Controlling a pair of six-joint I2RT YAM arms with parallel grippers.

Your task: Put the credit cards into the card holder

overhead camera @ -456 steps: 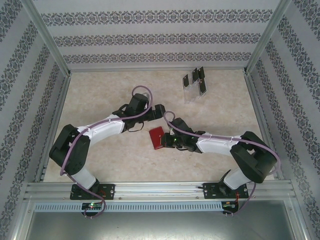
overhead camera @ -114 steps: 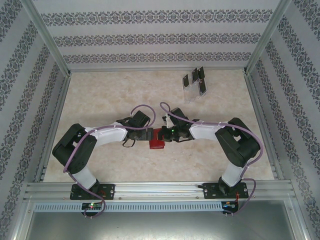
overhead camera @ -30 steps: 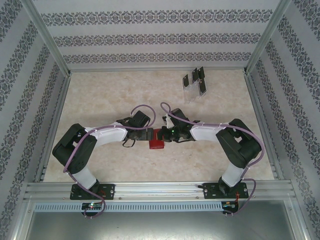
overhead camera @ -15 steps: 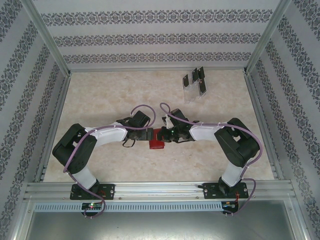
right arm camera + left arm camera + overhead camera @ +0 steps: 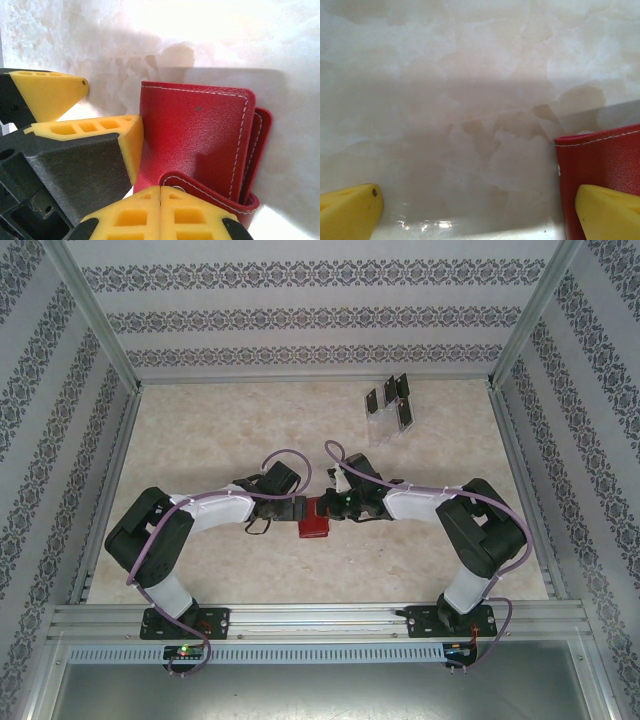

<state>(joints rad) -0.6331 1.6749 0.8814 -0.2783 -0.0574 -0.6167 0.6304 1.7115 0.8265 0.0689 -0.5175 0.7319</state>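
Note:
The card holder (image 5: pixel 315 524) is a red folded wallet lying on the table's middle, with both grippers at it. My left gripper (image 5: pixel 300 510) stands open at its left edge. In the left wrist view the left gripper (image 5: pixel 477 212) has one yellow finger over the card holder (image 5: pixel 600 160) and the other far off on bare table. My right gripper (image 5: pixel 160 200) is shut, its tips pressed together against the snap strap (image 5: pixel 205 187) of the card holder (image 5: pixel 195 127); nothing shows between them. The dark credit cards (image 5: pixel 388 400) stand in a clear rack at the back right.
The clear plastic rack (image 5: pixel 380 428) sits near the back wall, right of centre. Metal frame rails (image 5: pixel 310 620) and patterned walls border the marble table (image 5: pixel 200 430). The left gripper's fingers (image 5: pixel 102 132) crowd close beside my right gripper.
The right arm has shifted slightly toward the back, its gripper still at the wallet. The left arm has come down to the wallet.

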